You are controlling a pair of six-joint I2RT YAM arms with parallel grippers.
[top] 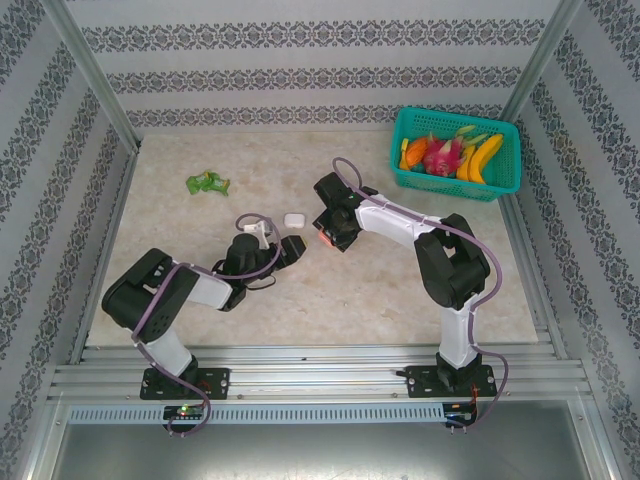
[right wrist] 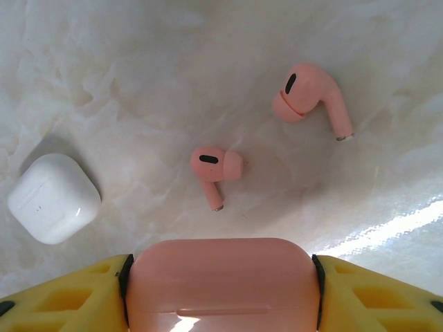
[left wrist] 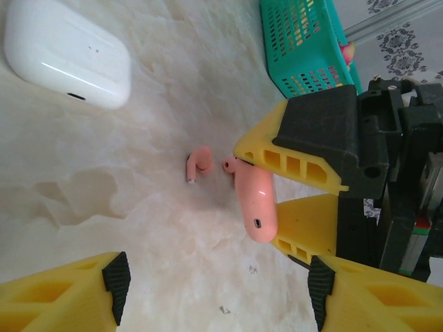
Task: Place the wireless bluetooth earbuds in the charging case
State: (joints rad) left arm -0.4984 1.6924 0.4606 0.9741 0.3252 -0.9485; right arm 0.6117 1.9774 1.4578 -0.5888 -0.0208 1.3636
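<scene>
Right end effector (right wrist: 221,294) clenches the pink charging case (right wrist: 221,266); two pink earbuds (right wrist: 216,166) lie loose on the bench (right wrist: 138,69) at its twelve and one o'clock. Left end effector (left wrist: 218,287), released, should likely straddle the case squarely before pinching.

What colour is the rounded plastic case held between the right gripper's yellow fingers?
Pink; the rounded plastic case shows best in the right wrist view.

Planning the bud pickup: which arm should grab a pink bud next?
Right, likely, once the left gripper has taken the case. The left gripper is open and empty, a pink bud lying just ahead of it. The right gripper is clamped on the pink case.
</scene>
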